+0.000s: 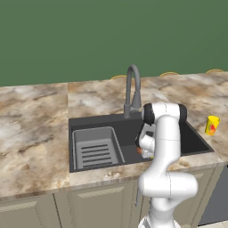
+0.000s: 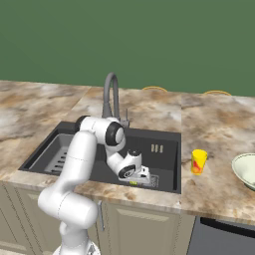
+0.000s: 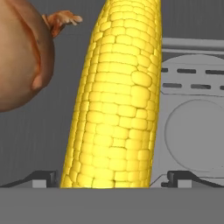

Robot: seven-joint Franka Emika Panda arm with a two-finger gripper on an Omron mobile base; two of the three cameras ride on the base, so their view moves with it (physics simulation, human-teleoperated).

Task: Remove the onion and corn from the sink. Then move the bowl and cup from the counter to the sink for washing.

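The yellow corn (image 3: 116, 100) lies on the floor of the dark grey sink (image 1: 89, 122), running lengthwise between my two dark fingertips (image 3: 43, 178). My gripper (image 3: 113, 179) is open and straddles the cob low in the basin (image 2: 164, 139). The reddish-brown onion (image 3: 22, 57) rests just beside the corn; a sliver of it shows by the hand (image 1: 139, 150). A small yellow cup (image 2: 198, 161) with a red mark stands on the counter (image 2: 219, 119) right of the sink. The pale bowl (image 2: 246, 170) sits further right, cut by the frame edge.
A grey gooseneck faucet (image 1: 132, 89) rises behind the basin, close above my arm. The ribbed rack insert (image 1: 95, 149) takes up the sink's left half. The square drain grate (image 3: 192, 113) lies just past the corn. Marbled counter (image 1: 35, 124) stretches to the left.
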